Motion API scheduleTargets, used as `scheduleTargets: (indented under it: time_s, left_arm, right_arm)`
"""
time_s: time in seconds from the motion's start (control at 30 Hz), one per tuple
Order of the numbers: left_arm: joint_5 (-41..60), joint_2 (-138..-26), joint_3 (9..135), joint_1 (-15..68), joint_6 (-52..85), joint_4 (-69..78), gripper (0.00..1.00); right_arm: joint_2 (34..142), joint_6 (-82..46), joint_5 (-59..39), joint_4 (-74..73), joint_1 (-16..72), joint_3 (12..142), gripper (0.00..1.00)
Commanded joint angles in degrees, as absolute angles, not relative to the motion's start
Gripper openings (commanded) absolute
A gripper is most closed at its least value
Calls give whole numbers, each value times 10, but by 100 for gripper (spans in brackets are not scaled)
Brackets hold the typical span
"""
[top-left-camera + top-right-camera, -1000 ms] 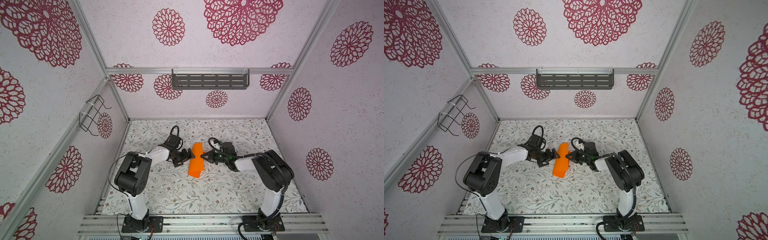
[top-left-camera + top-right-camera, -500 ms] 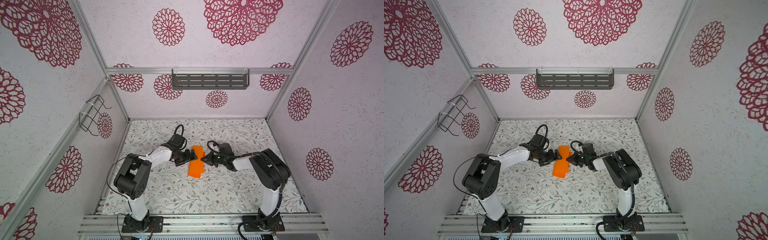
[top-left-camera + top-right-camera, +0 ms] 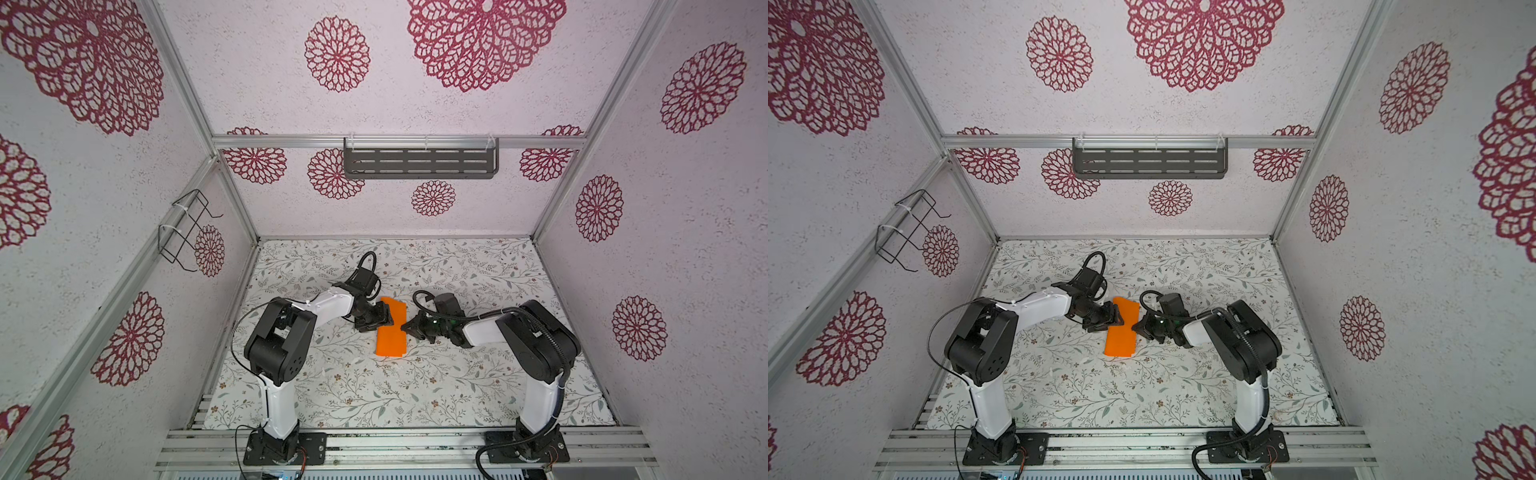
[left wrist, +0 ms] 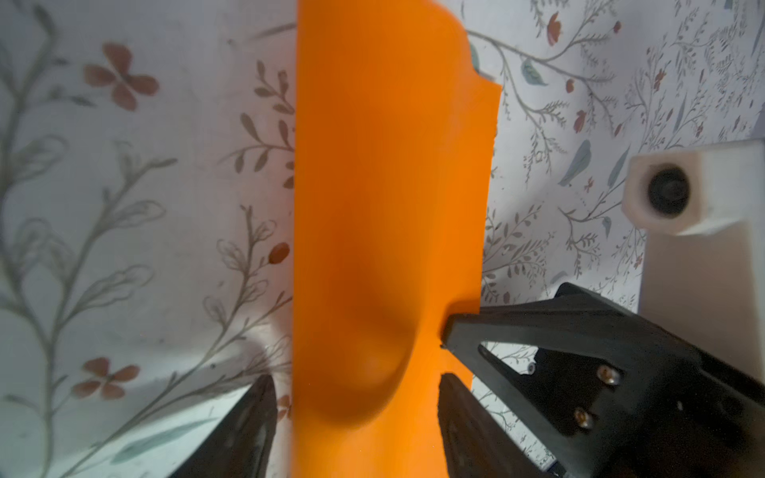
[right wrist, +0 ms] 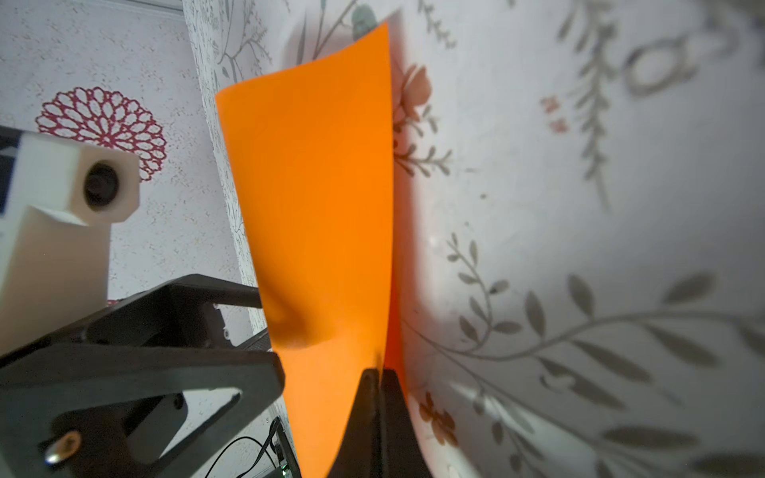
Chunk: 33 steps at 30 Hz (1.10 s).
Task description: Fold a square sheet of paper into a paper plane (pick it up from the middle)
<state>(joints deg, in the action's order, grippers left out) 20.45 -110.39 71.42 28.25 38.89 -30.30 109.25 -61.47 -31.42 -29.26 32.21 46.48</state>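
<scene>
The orange sheet of paper (image 3: 390,341) lies folded on the flowery bench (image 3: 457,390). The right tool (image 5: 378,372) is pressed together and pinches the paper's edge. The left tool (image 4: 356,387) stands spread, with one finger on each side of the paper. From above, both tools hide only part of the paper. Up close, its near end is cut off.

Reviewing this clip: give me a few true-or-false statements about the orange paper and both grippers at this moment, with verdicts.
1. The right gripper is shut on an edge of the thin bright orange sheet of paper. True.
2. The left gripper is clamped tight on the sheet. False: its jaws stand apart, with the sheet between them.
3. The sheet is already a pointed dart. False: it is a long strip with blunt ends.
4. The grippers meet the sheet from opposite sides. True.
</scene>
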Motion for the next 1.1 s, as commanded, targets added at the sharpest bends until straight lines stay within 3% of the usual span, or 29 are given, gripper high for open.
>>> scheduleTargets:
  time_s: [0.0,0.33,0.73,1.07]
  left_arm:
    - [193,-1116,729,287,377,-322,61]
    - [178,-1148,736,288,383,-339,43]
    - [170,-1148,727,288,373,-342,37]
    - [169,-1165,708,287,379,-334,35]
  right_arm:
    - [1074,-627,-306,-303,322,464,6]
    - [1061,-615,-308,-297,315,461,17]
    - [994,-580,-277,-302,294,416,33]
    - [953,-532,-207,-280,290,391,36]
